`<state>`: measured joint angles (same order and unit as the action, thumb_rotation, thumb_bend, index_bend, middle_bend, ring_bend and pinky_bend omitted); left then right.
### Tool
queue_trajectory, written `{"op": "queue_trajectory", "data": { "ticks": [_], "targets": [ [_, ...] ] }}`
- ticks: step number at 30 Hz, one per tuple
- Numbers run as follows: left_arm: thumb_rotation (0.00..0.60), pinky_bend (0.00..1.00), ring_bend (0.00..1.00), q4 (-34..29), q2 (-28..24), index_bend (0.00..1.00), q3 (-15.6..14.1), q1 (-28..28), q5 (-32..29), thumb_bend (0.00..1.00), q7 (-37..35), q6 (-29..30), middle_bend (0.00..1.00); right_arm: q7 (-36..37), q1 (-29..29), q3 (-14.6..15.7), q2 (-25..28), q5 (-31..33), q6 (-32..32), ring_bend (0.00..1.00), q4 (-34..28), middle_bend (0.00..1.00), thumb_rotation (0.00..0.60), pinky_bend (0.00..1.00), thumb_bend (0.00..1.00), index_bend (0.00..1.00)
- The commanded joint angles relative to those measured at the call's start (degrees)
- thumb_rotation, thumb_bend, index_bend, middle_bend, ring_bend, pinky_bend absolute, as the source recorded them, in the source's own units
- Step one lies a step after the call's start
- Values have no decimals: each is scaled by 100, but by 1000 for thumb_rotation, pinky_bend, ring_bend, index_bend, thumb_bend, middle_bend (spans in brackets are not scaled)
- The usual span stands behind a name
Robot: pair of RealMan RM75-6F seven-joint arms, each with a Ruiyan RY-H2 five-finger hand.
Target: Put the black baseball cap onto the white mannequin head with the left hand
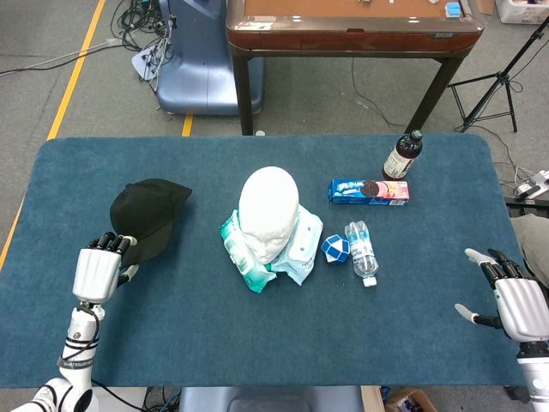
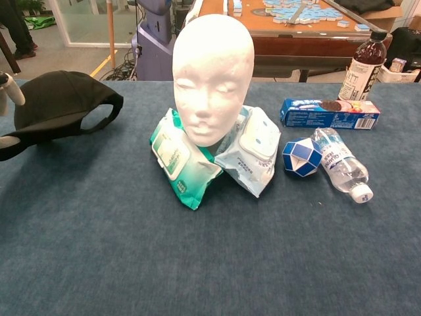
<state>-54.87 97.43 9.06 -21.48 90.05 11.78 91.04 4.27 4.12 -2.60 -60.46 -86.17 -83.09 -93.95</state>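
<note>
While the left hand is gripping the black baseball cap by its brim at the table's left side, the white mannequin head is standing bare at the centre; carrying and fitting remain. The right hand is resting released, fingers spread.

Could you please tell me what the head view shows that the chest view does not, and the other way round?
Only the head view shows the whole left hand gripping the cap's brim, and the right hand open at the table's right edge. Only the chest view shows the mannequin's face and the cap's rear strap opening. Both show the black cap, white mannequin head, wipe packs, cookie box, puzzle ball and two bottles.
</note>
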Motion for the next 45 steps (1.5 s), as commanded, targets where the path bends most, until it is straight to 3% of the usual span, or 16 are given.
{"op": "queue_trajectory", "data": {
  "ticks": [1,5,10,16,20,29,37,45],
  "targets": [
    [600,610,405,-114,-73,455,29,-48,-88,21,-8,-144,568,4,-1,1,2,2,3,128,2,269,600,198,0,175],
    [600,610,404,-258,-217,455,-5,-107,-106,47,-199,-320,567,17,-3,-2,6,-1,-5,129,2,269,600,198,0,175],
    [600,613,408,-341,-311,468,-1,-170,-163,211,-458,-474,568,16,-4,-5,4,7,-3,129,1,269,600,198,0,175],
    [600,620,440,-303,-330,527,-13,-218,-147,316,-484,-475,594,27,-3,-10,7,15,1,129,5,269,600,198,0,175],
    [600,640,478,-162,-281,577,-28,-244,-29,325,-517,-290,644,44,-7,-11,13,13,-6,129,9,269,600,198,0,175],
    [600,744,592,434,-122,700,48,-336,440,325,-842,718,796,76,-26,-10,23,-8,-46,129,7,269,600,198,0,175],
    [600,778,628,700,-146,735,85,-441,696,325,-818,1287,843,86,-45,-8,23,-32,-90,129,6,269,600,198,0,176],
    [600,791,644,583,-361,754,127,-567,906,325,-540,1657,864,103,-57,-8,28,-46,-112,129,13,269,600,198,0,175]
  ]
}}
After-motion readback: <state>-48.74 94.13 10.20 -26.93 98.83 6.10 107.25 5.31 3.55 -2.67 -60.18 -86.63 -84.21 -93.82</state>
